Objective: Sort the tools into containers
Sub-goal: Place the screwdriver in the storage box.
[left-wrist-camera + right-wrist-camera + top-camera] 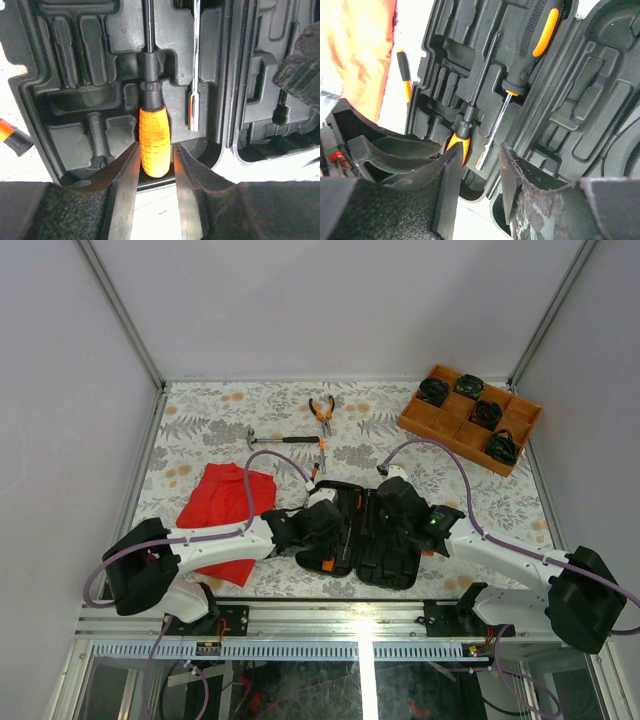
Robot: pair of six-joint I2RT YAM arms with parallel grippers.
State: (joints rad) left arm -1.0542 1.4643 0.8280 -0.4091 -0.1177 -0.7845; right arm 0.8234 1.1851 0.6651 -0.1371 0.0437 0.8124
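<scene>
Up top, my ribbed black clamshell case [385, 568] lies open on the flowery table [200, 410], with the hammer [285, 440] and pliers [321, 412] out behind it; on the left wrist cam my left gripper [156, 165] straddles the knobbly orange screwdriver [154, 145] seated in its moulded slot, and I can't tell if it's squeezing; on the right wrist cam my right gripper [481, 170] hangs spread and empty over the case.

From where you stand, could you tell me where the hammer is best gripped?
Grip the hammer by its black handle, from straight above, closing across its width: it lies flat on the table, and the handle is straight and narrower than the steel head.
</scene>
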